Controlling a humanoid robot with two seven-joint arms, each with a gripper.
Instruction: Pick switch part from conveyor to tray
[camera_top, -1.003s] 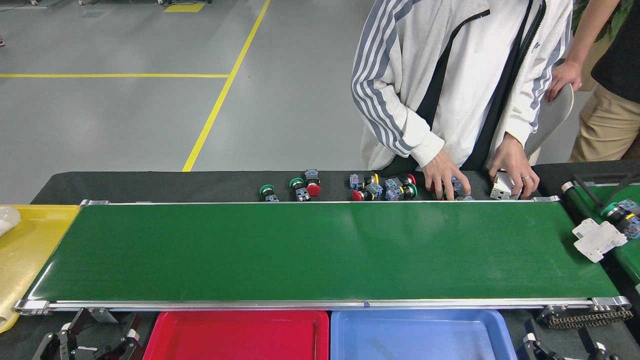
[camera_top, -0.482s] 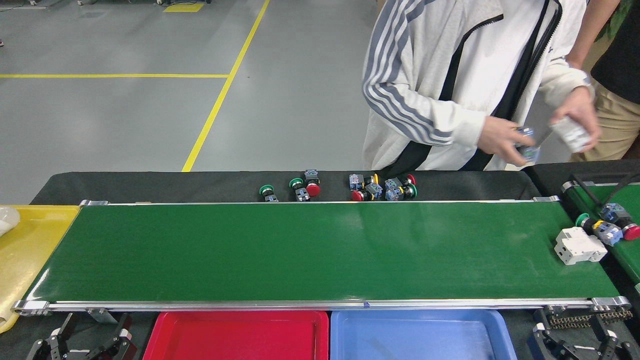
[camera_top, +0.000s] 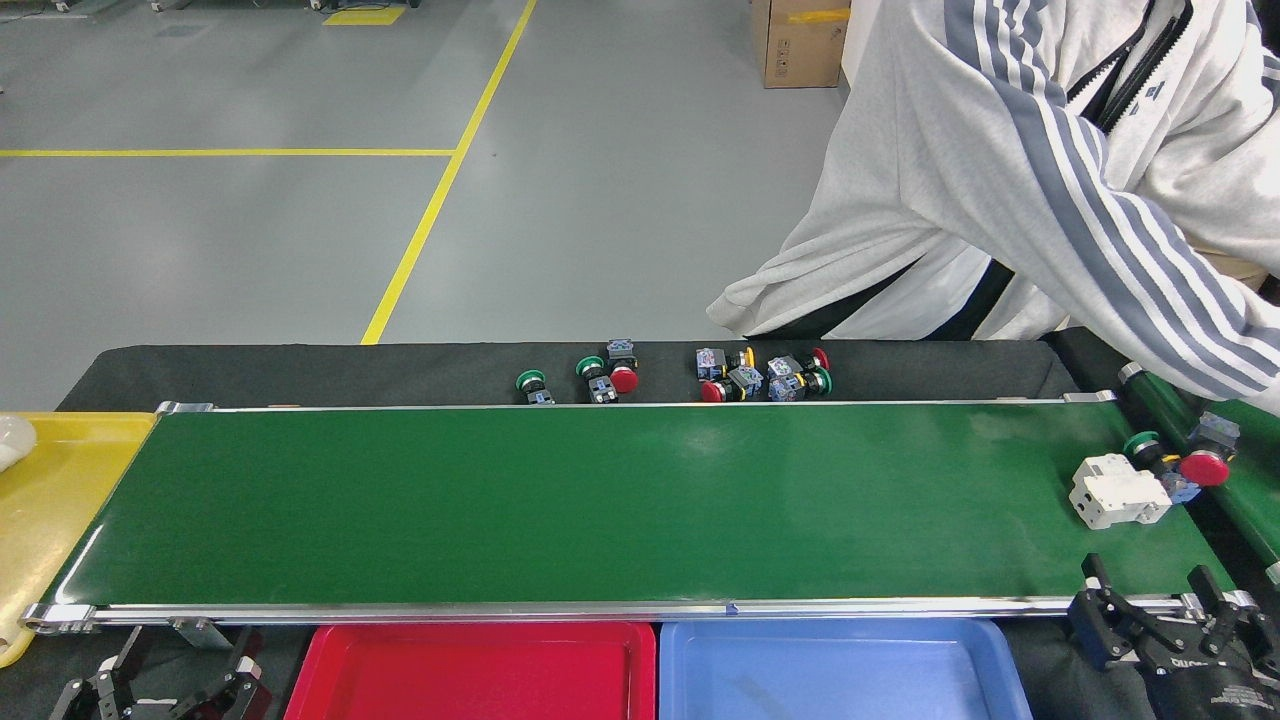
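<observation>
White switch part (camera_top: 1117, 491) on conveyor (camera_top: 600, 500)

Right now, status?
Both grippers open and empty: left gripper, right gripper. White switch part on conveyor, far right. Person's sleeve overhead.

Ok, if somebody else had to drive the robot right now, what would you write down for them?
Left gripper: low at the near edge, beside the red tray, open, holding nothing.
Right gripper: at the near right corner of the conveyor, open, holding nothing.
Parts: a white switch part lies at the belt's right end, with a green-capped button and a red-capped one right behind it. More buttons sit on the black cloth beyond the far rail.
A person's sleeve reaches over the right end.
Done: nothing; the red and blue tray show no parts.
Left: pick the parts and put them in a tray.
</observation>
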